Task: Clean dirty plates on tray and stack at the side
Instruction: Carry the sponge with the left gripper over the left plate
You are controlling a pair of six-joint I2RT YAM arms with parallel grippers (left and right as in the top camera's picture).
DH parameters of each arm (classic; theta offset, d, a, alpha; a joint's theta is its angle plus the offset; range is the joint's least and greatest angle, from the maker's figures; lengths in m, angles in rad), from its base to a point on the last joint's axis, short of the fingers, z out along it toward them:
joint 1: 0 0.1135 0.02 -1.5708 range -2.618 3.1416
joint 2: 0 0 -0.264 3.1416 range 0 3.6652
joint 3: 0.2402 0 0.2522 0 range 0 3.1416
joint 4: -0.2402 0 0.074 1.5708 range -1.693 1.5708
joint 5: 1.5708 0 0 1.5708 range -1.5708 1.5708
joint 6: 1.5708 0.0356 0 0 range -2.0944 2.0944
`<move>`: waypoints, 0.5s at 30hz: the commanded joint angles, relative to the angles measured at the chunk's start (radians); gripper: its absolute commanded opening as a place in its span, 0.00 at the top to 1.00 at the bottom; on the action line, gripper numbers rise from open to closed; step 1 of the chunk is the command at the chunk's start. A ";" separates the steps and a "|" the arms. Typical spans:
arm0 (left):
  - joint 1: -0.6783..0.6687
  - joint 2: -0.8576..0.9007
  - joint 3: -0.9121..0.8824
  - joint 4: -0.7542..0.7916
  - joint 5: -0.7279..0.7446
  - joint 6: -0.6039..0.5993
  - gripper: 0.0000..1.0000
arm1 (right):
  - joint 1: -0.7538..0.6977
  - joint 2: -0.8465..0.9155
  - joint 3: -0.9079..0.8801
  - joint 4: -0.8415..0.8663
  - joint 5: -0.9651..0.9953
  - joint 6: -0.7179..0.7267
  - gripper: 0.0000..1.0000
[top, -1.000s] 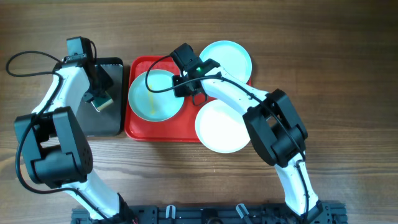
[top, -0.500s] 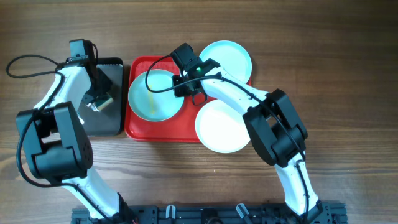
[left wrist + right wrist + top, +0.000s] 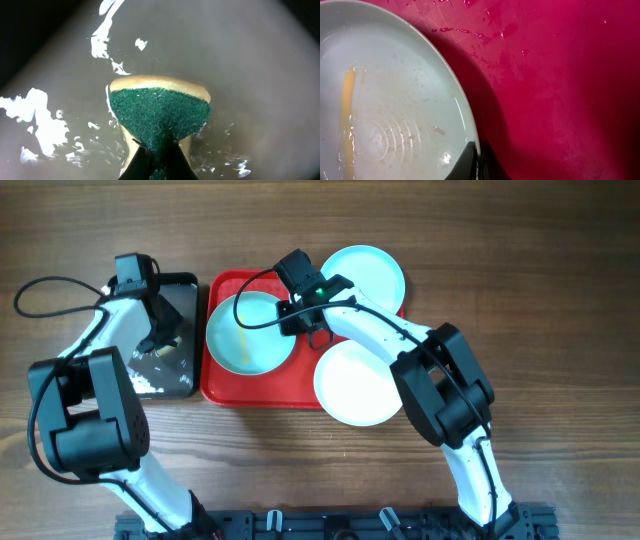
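Overhead, the right gripper (image 3: 296, 312) pinches the right rim of the streaked plate (image 3: 243, 340) on the red tray (image 3: 255, 388) — the left gripper (image 3: 157, 157), over the black tray (image 3: 172, 380), clamps a green sponge (image 3: 159, 116).

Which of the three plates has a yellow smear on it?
The left plate, on the red tray, its rim pinched by the right tool. The upper-right plate and lower-right plate show no smear.

The red tray (image 3: 250, 388) is laid flat. One mint plate (image 3: 248, 335), wet and marked with a yellow streak, is seated in its left half. A second plate (image 3: 368, 272) is positioned overhanging the upper right corner. A third plate (image 3: 355, 385), white, is positioned overhanging the lower right edge.
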 commanded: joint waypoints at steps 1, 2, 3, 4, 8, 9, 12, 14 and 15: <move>0.000 0.033 -0.043 -0.002 0.070 0.084 0.96 | 0.004 0.041 0.003 0.002 0.047 -0.001 0.96; 0.000 0.015 -0.024 -0.017 0.090 0.121 0.96 | 0.004 0.041 0.003 0.004 0.047 -0.001 0.96; 0.000 -0.005 0.002 -0.041 0.097 0.142 0.96 | 0.004 0.041 0.003 0.005 0.047 -0.001 0.96; 0.000 -0.025 0.028 -0.064 0.106 0.160 0.96 | 0.004 0.041 0.003 0.005 0.047 -0.002 0.96; 0.000 -0.141 0.165 -0.164 0.235 0.282 0.96 | 0.004 0.041 0.003 0.004 0.044 -0.005 0.96; -0.001 -0.164 0.180 -0.173 0.266 0.302 0.96 | 0.004 0.041 0.003 0.004 0.037 -0.005 0.96; -0.014 -0.228 0.186 -0.186 0.314 0.343 0.96 | -0.008 0.041 0.003 0.012 -0.031 -0.006 0.96; -0.037 -0.233 0.185 -0.226 0.321 0.343 0.96 | -0.023 0.041 0.003 0.015 -0.075 -0.005 0.96; -0.050 -0.226 0.185 -0.243 0.330 0.343 0.96 | -0.031 0.041 0.003 0.015 -0.092 -0.005 0.96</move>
